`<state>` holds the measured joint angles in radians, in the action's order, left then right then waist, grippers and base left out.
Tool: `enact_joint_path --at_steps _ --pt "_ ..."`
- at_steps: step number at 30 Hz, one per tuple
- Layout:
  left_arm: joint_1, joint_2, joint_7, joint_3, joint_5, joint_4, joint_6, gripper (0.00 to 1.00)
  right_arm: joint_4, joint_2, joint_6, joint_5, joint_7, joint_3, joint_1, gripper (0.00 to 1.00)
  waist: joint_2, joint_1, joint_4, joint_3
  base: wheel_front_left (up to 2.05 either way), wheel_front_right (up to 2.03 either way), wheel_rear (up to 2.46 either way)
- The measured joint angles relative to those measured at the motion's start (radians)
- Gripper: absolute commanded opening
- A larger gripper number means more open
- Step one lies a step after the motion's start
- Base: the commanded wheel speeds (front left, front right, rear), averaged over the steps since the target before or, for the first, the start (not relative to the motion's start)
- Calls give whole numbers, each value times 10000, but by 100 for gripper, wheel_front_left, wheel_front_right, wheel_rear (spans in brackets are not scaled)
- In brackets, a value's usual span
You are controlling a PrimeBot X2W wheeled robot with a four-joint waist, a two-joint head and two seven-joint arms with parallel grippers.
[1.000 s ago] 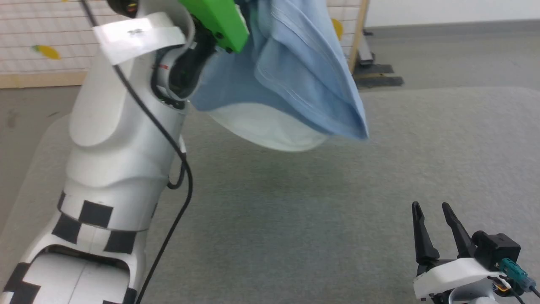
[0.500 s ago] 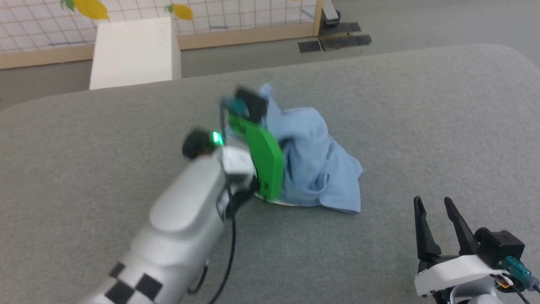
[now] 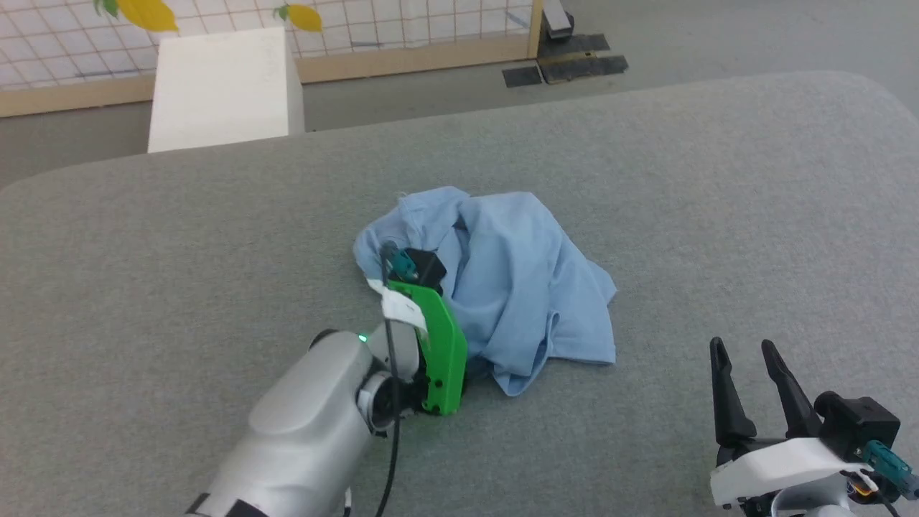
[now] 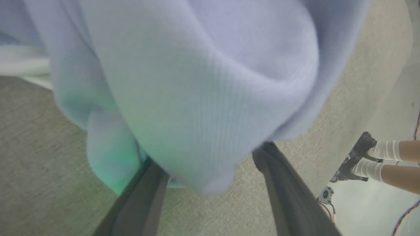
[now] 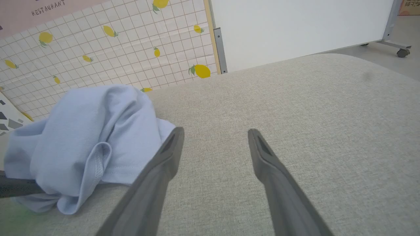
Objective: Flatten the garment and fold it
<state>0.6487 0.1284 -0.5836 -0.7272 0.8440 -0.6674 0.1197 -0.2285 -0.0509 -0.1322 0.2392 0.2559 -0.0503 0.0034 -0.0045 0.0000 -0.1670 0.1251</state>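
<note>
The light-blue garment lies in a crumpled heap on the middle of the grey padded table. My left arm reaches into its left side, its green wrist mount against the cloth and the fingers hidden under folds. In the left wrist view the left gripper stands open; the garment drapes over its spread fingers and covers the tips. My right gripper is open and holds nothing at the lower right, a short way right of the heap. It appears as the right gripper beside the garment.
A white box stands behind the table's far left edge, in front of a lemon-patterned tiled partition. A person's legs stand on the floor beyond the table edge.
A second ago my left arm held the garment high near the camera. It came down onto the table, and the cloth now lies slumped over the open left fingers. The right gripper stayed put.
</note>
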Motion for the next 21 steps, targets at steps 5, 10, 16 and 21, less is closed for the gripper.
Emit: enact_joint_path --at_steps 5,10,16,21 --pt "71 199 44 1060 897 1152 -173 100 -82 4 0 -2 2 -98 24 100 0 0 344 -285 0 0 0" --pt "77 481 834 2349 1714 2305 -453 100 -205 6 0 -4 0 -199 115 100 0 0 747 -642 0 0 0" --pt "-241 1315 3620 3875 1333 3135 -819 100 -288 4 0 -6 0 -288 197 100 0 0 1186 -1188 0 0 0" --pt "-1131 2098 6073 4456 113 3315 -1028 100 -299 6 0 -25 0 -431 259 100 0 0 1490 -1572 0 0 0"
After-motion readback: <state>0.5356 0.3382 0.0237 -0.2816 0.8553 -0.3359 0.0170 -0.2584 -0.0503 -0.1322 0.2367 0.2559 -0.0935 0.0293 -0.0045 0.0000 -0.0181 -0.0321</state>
